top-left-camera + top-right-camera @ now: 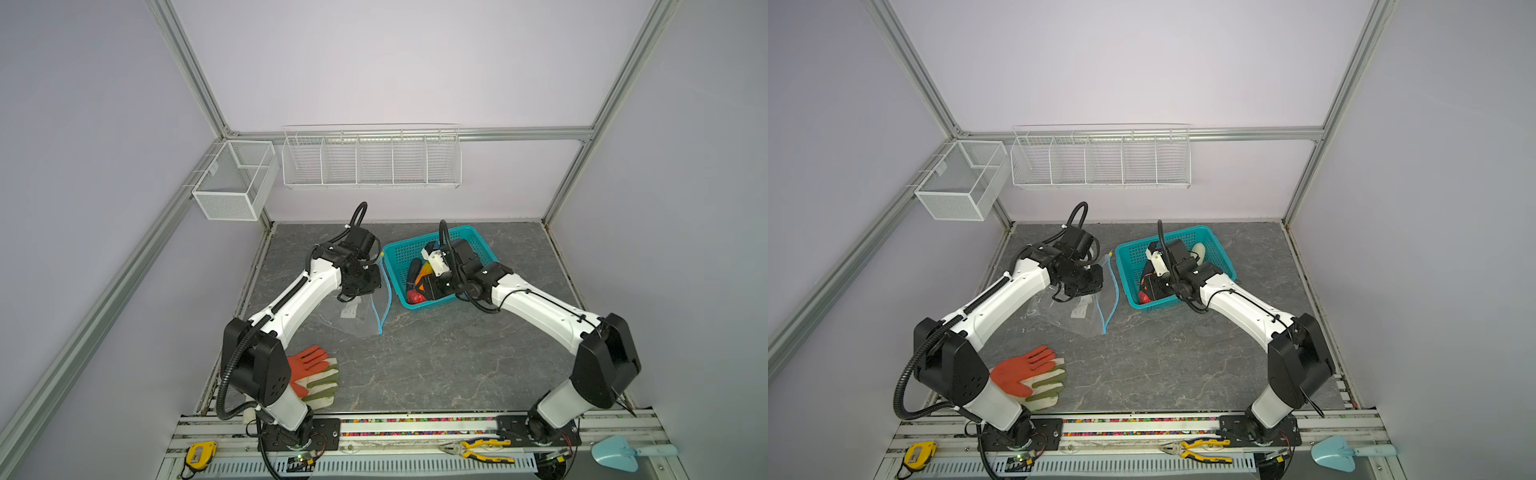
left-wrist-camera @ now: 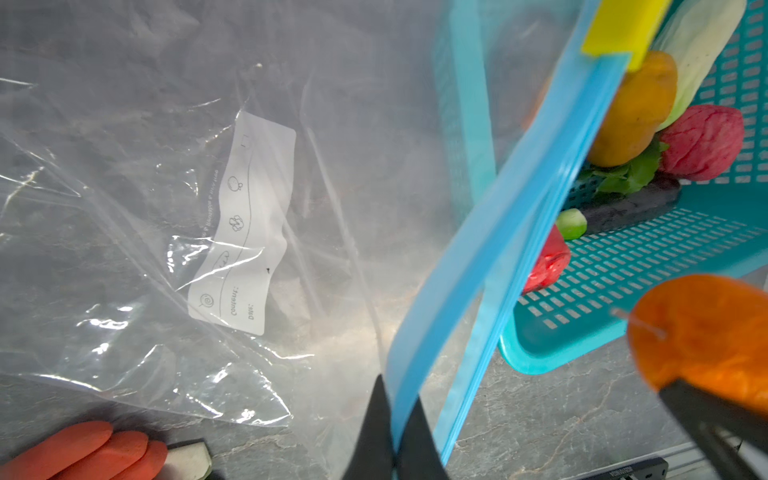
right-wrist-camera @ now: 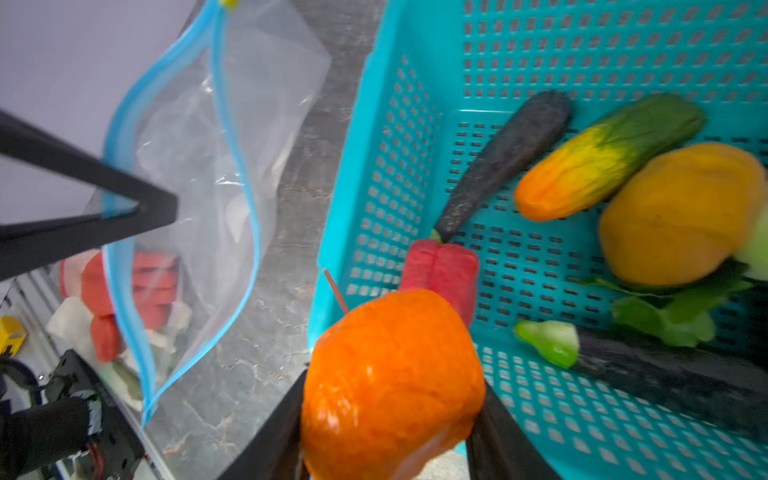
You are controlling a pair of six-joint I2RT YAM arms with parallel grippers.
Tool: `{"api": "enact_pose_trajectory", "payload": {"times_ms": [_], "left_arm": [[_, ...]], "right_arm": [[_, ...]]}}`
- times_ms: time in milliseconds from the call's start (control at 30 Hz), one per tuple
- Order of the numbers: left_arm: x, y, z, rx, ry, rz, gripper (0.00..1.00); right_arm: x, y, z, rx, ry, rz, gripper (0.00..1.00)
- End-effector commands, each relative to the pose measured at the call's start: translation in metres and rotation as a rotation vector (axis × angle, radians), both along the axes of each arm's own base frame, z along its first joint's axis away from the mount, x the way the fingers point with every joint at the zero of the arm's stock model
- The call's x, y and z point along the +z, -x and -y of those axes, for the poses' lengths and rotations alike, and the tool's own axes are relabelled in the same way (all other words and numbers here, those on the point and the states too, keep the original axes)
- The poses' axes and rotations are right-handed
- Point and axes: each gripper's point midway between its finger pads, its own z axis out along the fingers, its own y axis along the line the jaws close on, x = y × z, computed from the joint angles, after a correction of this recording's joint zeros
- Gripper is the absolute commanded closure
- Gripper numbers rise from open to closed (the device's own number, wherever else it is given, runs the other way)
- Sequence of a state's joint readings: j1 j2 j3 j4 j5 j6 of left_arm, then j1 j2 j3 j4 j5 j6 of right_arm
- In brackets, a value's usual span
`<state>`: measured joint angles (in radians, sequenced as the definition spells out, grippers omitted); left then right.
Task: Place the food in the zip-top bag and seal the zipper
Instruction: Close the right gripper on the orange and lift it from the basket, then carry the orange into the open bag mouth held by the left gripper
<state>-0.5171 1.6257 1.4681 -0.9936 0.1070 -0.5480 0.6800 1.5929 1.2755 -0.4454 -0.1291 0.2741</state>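
- The left gripper (image 2: 397, 419) is clamped tight on the blue zipper (image 2: 519, 216), lifting one lip of the clear bag (image 2: 137, 257) off the bench (image 1: 415, 353).
- The bag mouth is open. In the right wrist view the two blue strips bow apart, and the yellow slider (image 2: 619, 29) is parked at the 12 o'clock end of the zipper in both top views.
- There is no food in the bag that I can see. The red showing through the plastic looks like the gloves (image 1: 316, 374), which lie at 7 o'clock of the bag.
- The right gripper (image 3: 395, 380) has its jaws about half apart, gripping an orange piece (image 3: 386, 332) between them.
- That piece hangs at the rim of the teal basket (image 3: 399, 137) on the bag side. I cannot tell whether it is clear of the rim.
- The basket sits at 3 o'clock of the bag, just beside the open mouth.
- In the basket are a yellow-brown piece (image 3: 681, 212), an orange-to-green one (image 3: 611, 153), a dark stick (image 3: 507, 158), a red piece (image 3: 440, 270), a green leaf (image 3: 673, 320), an eggplant (image 3: 665, 374) and a pale cabbage (image 2: 702, 50).
- My call is that this is early going. The first piece is in hand, the rest have to be moved one by one, and then the slider has to run the full length of the zipper.
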Motion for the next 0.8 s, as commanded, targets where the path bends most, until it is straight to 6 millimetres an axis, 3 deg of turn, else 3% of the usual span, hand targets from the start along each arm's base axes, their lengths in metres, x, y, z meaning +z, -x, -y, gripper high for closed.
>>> {"api": "enact_pose_trajectory", "payload": {"times_ms": [0, 400, 767], "left_arm": [[0.005, 0.001, 0.0, 0.018, 0.011, -0.023, 1.0], [0.015, 0.009, -0.004, 0.033, 0.028, -0.014, 1.0], [0.023, 0.018, -0.001, 0.025, 0.085, -0.002, 1.0]], "right_arm": [[0.013, 0.014, -0.019, 0.014, -0.07, 0.009, 0.5], [0.02, 0.029, -0.078, 0.076, -0.153, -0.006, 0.54], [0.007, 0.022, -0.101, 0.066, -0.159, -0.026, 0.57]]}}
